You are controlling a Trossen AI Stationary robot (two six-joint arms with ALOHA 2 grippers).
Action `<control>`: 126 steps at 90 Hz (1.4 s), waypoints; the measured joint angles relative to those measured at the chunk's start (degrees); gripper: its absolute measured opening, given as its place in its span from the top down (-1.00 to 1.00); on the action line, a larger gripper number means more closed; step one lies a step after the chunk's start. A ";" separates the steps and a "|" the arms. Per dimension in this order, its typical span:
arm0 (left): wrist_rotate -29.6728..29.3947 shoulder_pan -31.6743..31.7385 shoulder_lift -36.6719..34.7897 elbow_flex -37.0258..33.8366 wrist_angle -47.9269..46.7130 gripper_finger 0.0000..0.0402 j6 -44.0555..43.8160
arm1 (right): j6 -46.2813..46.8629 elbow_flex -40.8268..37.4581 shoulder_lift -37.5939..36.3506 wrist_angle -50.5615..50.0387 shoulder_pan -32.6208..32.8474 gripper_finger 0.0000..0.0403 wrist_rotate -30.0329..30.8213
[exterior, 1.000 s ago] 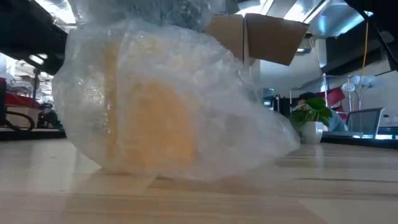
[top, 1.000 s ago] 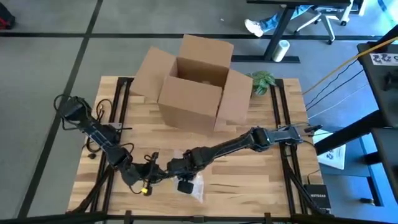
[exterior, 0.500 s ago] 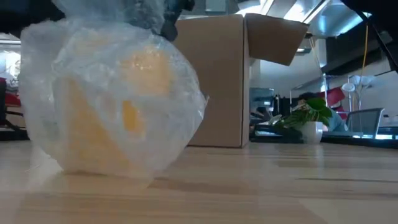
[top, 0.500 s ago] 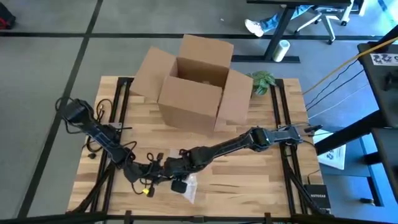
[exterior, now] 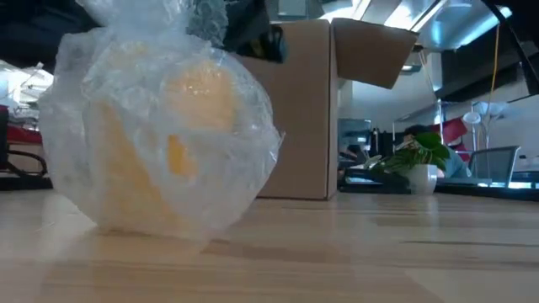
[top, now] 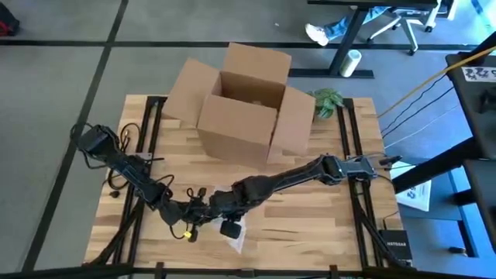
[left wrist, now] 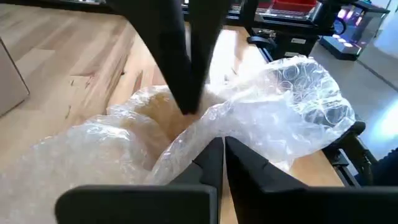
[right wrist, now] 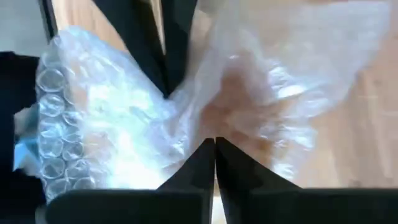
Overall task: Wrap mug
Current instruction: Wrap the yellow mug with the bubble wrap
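Note:
A yellow mug (exterior: 181, 126) sits inside a bundle of clear bubble wrap (exterior: 152, 143) near the table's front edge, left of the middle. The bundle's underside rests on the wood. A loose flap of wrap (top: 232, 234) spreads toward the near edge. My left gripper (top: 195, 215) comes in from the left and my right gripper (top: 217, 209) from the right. They meet over the bundle, each shut on the wrap. The mug's handle and rim are blurred by the wrap. My left gripper pinches a gathered ridge of bubble wrap (left wrist: 198, 135) on top of the bundle between its two fingers, slanting down from the table's left. The wrap rises to the fingers; the bundle stays on the table. My right gripper pinches bunched wrap (right wrist: 205, 127) over the mug between its two fingers, slanting down from the table's right, close to the left fingers (right wrist: 163, 56). One layer or several, I cannot tell.
An open cardboard box (top: 244, 105) stands at the far middle of the table, flaps spread. A small potted plant (top: 327, 101) is to its right. Bare wood lies to the right of the bundle. A person's legs and a chair show beyond the far edge.
The bundle has rolled and shifted toward the table's left. Its loose tail, which lay spread to the right, has been drawn up over the mug. Both grippers have moved a little with it over the bundle and stay shut on the wrap.

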 joint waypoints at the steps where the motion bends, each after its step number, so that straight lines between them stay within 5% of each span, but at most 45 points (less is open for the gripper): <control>1: 0.00 0.01 0.00 0.00 0.02 1.00 0.01 | -0.02 0.00 -0.18 0.05 0.04 1.00 0.58; 16: 0.11 0.69 0.02 -0.02 0.02 1.00 0.05 | -3.48 0.13 -2.05 7.70 1.02 1.00 6.65; 31: 0.10 1.18 0.04 -0.02 0.00 1.00 0.58 | -6.57 0.14 -2.01 16.56 1.69 1.00 0.57; 84: -0.08 2.81 0.11 -0.17 2.27 1.00 2.91 | -0.46 -5.72 -0.78 7.02 1.49 1.00 1.32; 107: 2.36 -1.07 -2.46 -0.17 2.29 1.00 0.22 | -0.59 -10.69 -0.83 8.74 0.96 1.00 4.18; 126: 1.76 -7.02 -7.66 -0.16 -0.60 1.00 0.19 | -0.54 -19.69 -1.38 22.80 -0.19 1.00 -0.14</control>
